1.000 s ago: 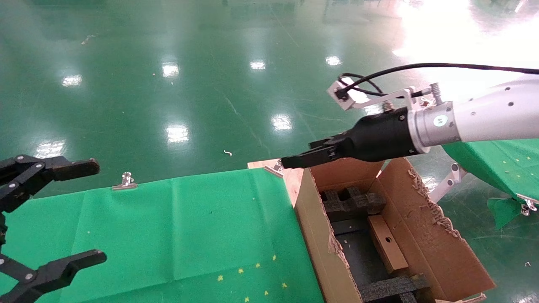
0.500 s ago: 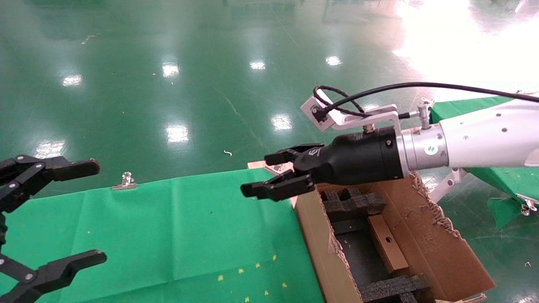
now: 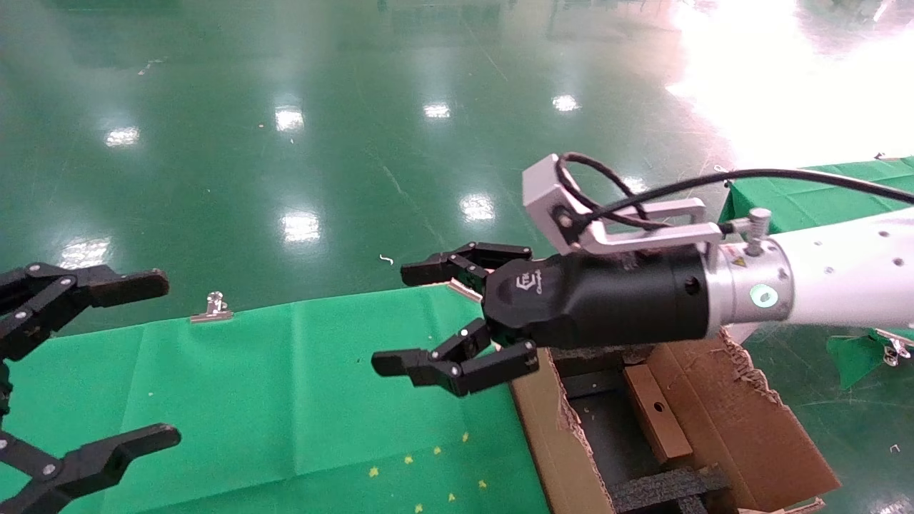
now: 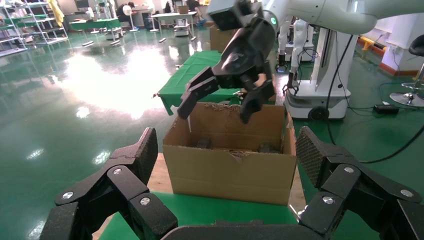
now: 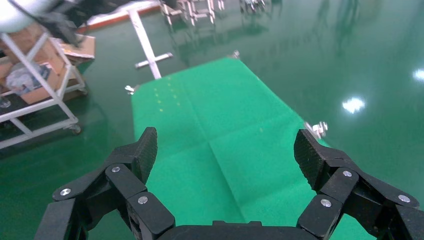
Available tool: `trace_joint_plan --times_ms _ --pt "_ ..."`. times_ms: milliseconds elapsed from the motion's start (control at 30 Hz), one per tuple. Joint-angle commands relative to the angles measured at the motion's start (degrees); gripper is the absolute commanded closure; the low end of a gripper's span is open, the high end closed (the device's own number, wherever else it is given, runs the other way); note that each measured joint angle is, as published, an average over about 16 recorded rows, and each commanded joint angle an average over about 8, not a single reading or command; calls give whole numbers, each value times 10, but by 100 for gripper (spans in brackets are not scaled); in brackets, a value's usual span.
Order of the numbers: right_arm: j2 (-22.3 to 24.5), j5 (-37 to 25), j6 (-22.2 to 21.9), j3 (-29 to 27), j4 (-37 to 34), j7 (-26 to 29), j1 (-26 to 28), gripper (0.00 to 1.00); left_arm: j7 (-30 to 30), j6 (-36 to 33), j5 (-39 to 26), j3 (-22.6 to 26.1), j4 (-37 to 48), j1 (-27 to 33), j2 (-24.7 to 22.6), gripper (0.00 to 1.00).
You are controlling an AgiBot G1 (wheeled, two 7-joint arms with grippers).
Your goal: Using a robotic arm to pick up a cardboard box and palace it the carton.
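Note:
The small flat cardboard box (image 3: pixel 655 415) with a round hole lies inside the carton (image 3: pixel 757 435), between black foam inserts. The robotic arm on my right reaches left past the carton's near wall. Its right gripper (image 3: pixel 395 318) hangs open and empty over the right end of the green table. In the right wrist view the right gripper (image 5: pixel 225 150) has only green cloth between its fingers. My left gripper (image 3: pixel 166 357) stays open at the table's left edge. From the left wrist view, the left gripper (image 4: pixel 227 150) faces the carton (image 4: pixel 230 172), with the right gripper (image 4: pixel 215 114) above it.
The green cloth table (image 3: pixel 285 400) is held by metal clips (image 3: pixel 213 307). A second green table (image 3: pixel 814 193) stands behind the right arm. A white robot base (image 4: pixel 320 75) stands beyond the carton. A shelf trolley (image 5: pixel 35 85) stands past the table's far end.
The right arm swung from above the carton's far corner toward me and left over the table. Its gripper turned and its fingers stayed wide open. The box and left gripper have not moved.

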State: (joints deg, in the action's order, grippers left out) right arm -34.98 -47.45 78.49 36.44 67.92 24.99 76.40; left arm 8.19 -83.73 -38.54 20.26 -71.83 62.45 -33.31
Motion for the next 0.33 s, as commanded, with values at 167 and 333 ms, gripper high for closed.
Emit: trace_joint_plan --times_ms 167,333 --pt "0 22 28 -80 22 -56 -58 0 0 0 0 0 0 0 0 0" --pt "0 35 45 -127 35 -89 -92 0 0 0 0 0 0 0 0 0"
